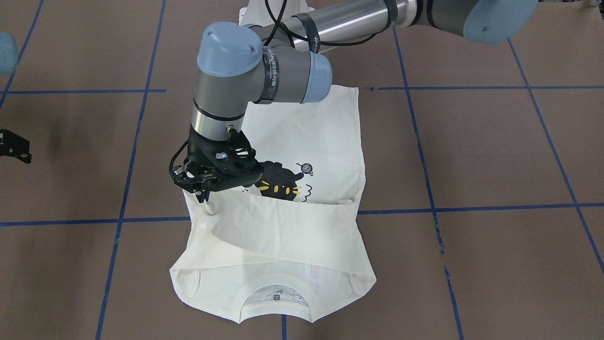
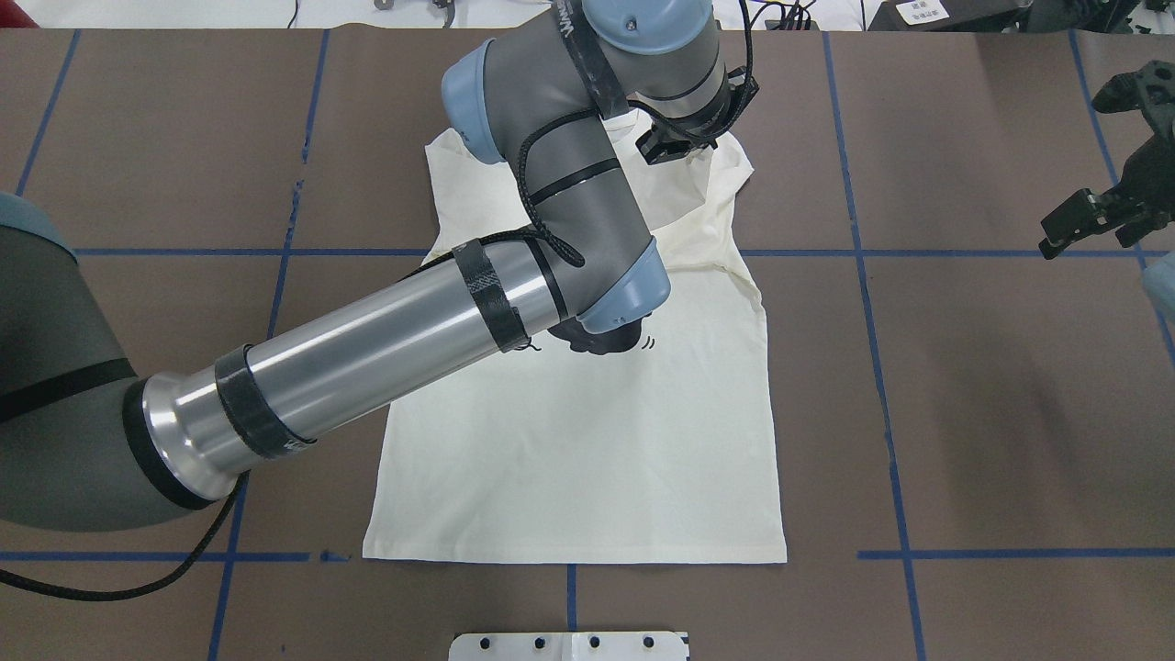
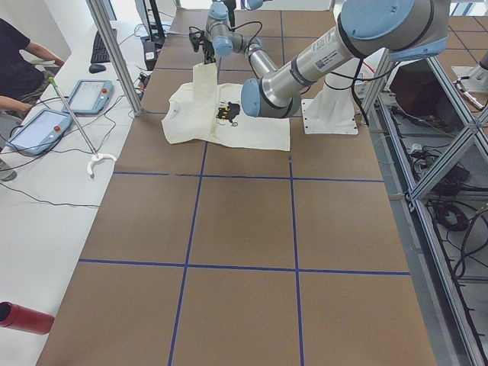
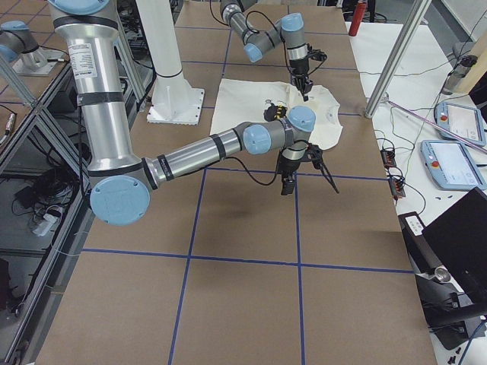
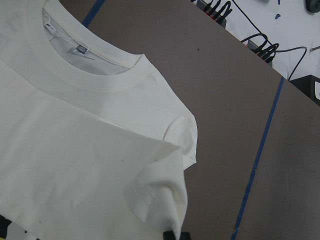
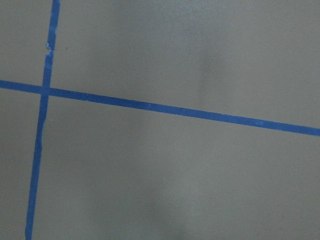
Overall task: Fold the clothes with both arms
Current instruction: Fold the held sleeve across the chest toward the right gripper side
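Grip: black left gripper (image 1: 205, 196) clenches sleeve (image 1: 264, 226) of cream-white short-sleeved T-shirt (image 1: 311, 132).
Bearing: overhead, you see its body at seven o'clock.
Spare: right gripper (image 4: 308, 182) released, farther.

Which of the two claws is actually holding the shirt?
The left gripper, which reaches across the shirt and pinches up a fold. The right gripper hangs open over the table, off the shirt.

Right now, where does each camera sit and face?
Front-facing: across the table, facing the robot; left gripper holds T-shirt.
Overhead: behind the robot, looking down; left arm, right gripper.
Exterior left: table's end; left arm near.
Exterior right: opposite end; right arm near.
Left wrist: down on collar.
Right wrist: down on table, blue tape.
Shared: first two show the T-shirt.
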Controlling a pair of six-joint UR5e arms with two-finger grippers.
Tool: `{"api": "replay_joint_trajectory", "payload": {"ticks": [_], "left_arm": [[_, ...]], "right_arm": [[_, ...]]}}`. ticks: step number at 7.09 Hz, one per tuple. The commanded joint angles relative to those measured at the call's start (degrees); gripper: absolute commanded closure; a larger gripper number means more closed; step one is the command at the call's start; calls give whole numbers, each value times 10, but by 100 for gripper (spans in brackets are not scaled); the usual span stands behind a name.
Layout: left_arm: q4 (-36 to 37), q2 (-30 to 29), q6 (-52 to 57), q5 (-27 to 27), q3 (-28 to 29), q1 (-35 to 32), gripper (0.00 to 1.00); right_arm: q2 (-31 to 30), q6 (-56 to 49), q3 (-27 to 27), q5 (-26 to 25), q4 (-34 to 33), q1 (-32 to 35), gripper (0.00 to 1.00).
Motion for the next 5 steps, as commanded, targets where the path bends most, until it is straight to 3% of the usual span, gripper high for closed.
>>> {"api": "replay_joint_trajectory", "payload": {"ticks": [1, 2, 3, 5], "left_arm": [[-19, -23, -33, 82, 63, 52, 100], [-79, -56, -44, 124, 149, 78, 7], [-95, -75, -41, 128, 166, 88, 0], [-94, -62, 11, 123, 143, 83, 0]], "right_arm": [[2, 0, 1, 1, 0, 0, 0], [4, 0, 1, 1, 0, -1, 0], [7, 0, 2, 2, 0, -3, 0], [13, -1, 3, 22, 0, -4, 0]]}}
